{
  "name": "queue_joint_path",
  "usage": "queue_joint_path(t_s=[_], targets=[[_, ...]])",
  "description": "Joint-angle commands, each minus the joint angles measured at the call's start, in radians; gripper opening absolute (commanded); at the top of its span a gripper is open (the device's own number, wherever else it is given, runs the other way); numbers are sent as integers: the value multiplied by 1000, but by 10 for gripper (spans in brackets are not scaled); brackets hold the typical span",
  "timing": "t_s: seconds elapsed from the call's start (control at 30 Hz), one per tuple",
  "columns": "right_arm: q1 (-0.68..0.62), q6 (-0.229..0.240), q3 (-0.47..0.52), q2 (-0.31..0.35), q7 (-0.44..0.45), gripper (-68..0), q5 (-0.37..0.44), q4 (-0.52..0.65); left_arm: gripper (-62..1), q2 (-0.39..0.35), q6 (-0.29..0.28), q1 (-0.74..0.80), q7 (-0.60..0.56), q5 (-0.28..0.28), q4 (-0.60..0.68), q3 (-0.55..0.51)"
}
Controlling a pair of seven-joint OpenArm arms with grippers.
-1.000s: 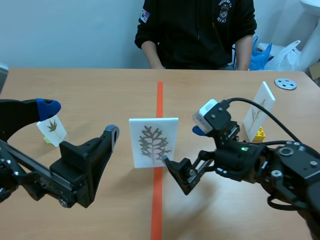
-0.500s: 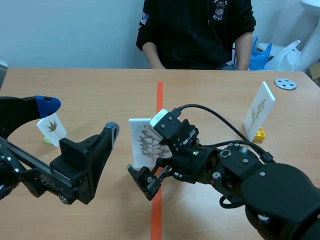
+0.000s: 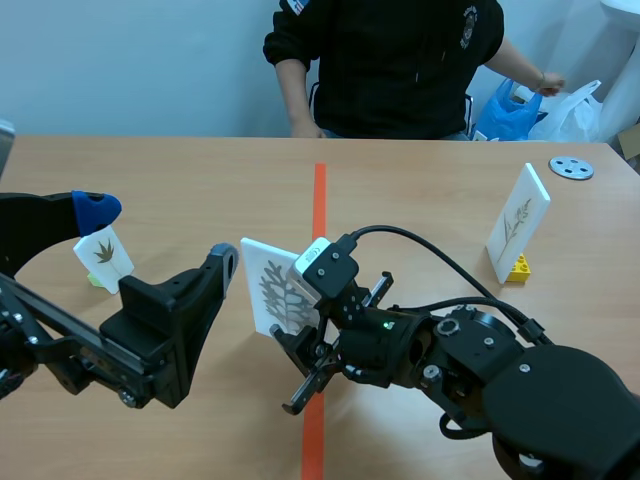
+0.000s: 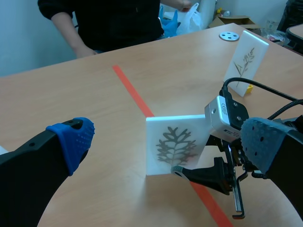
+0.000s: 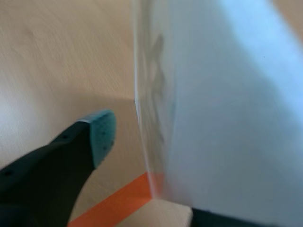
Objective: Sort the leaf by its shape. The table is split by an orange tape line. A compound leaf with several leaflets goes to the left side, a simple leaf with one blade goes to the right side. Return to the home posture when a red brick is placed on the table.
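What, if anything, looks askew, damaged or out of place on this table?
Nothing looks spilled or damaged. The only thing that stands out is the middle card, which stands at an angle against the tape line rather than clearly on either side, with the right end effector open around it.

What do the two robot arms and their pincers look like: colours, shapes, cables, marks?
The left arm and the right arm are black and bulky. The left pincer has two thick black fingers tipped with blue dotted pads. The right pincer shows a greenish dotted pad. On the right wrist sits a white box, a black cable loops out behind it, and a green light glows nearby.
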Motion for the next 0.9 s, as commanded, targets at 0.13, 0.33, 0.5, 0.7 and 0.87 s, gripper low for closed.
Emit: queue_joint_path(t_s=[0.13, 0.33, 0.5, 0.7, 0.87], targets=[[14, 0, 10, 2, 30, -597, 7, 24, 14, 0, -3, 0, -16, -3, 5, -8], [14, 1, 12, 3, 60, -611, 7, 51, 14, 0, -3, 0, -16, -3, 5, -8], [-6, 5, 46, 17, 48, -611, 8, 158, 14, 0, -3, 0, -16, -2, 5, -8], [-80, 5, 156, 47, 13, -611, 43, 309, 14, 0, -3, 0, -16, 2, 5, -8], [-145, 5, 248, 82, -29, -611, 97, 421, 14, 0, -3, 0, -16, 2, 5, -8]])
